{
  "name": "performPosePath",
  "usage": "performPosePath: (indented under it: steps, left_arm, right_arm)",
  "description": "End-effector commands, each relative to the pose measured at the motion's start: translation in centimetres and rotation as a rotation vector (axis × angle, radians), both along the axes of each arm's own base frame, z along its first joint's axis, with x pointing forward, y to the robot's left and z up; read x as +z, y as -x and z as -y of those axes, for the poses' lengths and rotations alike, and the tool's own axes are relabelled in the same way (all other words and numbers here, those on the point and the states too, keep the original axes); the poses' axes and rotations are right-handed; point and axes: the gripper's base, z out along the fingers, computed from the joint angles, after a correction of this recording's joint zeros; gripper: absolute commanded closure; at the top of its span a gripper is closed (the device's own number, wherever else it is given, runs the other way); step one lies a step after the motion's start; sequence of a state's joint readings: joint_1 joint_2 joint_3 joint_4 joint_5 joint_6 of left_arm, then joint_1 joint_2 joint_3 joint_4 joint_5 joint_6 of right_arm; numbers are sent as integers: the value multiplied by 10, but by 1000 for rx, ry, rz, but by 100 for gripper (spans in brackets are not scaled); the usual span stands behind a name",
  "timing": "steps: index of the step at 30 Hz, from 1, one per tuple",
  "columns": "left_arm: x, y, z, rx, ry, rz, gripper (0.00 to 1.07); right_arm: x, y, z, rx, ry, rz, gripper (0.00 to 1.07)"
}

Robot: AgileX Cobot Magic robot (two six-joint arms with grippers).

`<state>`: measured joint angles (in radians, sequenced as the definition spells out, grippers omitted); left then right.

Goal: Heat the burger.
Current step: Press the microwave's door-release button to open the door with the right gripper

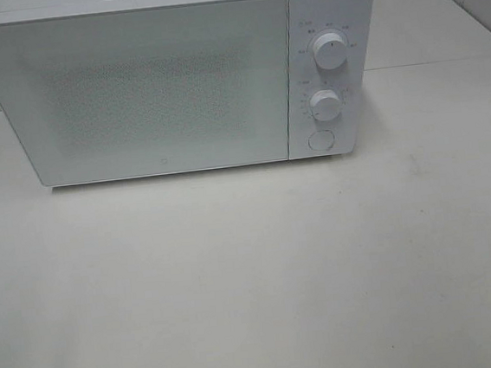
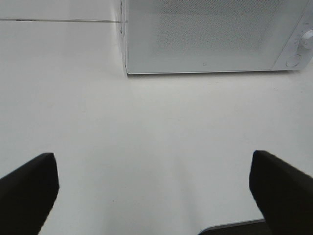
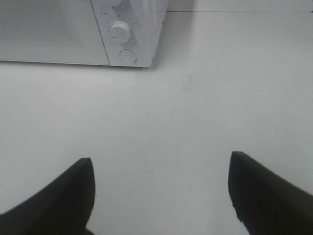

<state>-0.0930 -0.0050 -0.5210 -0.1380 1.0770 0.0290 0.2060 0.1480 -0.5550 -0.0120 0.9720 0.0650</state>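
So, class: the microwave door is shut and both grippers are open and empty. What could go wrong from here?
1. No burger shows in any view; the microwave door hides the inside, so heating could start empty.
2. The round button sits just under the lower knob; the open right gripper might bump the knob when going for the button.

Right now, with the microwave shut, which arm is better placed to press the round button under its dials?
Right, probably: the button sits on the microwave's right side, nearer the open, empty right gripper. The left gripper, also open, faces the door's left end.
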Motion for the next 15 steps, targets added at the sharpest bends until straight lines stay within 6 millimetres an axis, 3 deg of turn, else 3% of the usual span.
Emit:
performPosePath:
  steps: [1,7,15]
  left_arm:
    - [-1,2,0,3,6,22,9]
    - [-1,2,0,3,6,22,9]
    - [-1,2,0,3,6,22,9]
  right_arm:
    - [-10,11,3,-64,21,57,32]
    - [-17,24,4,-126,21,106,32]
    - [-17,24,4,-129,21,105,33]
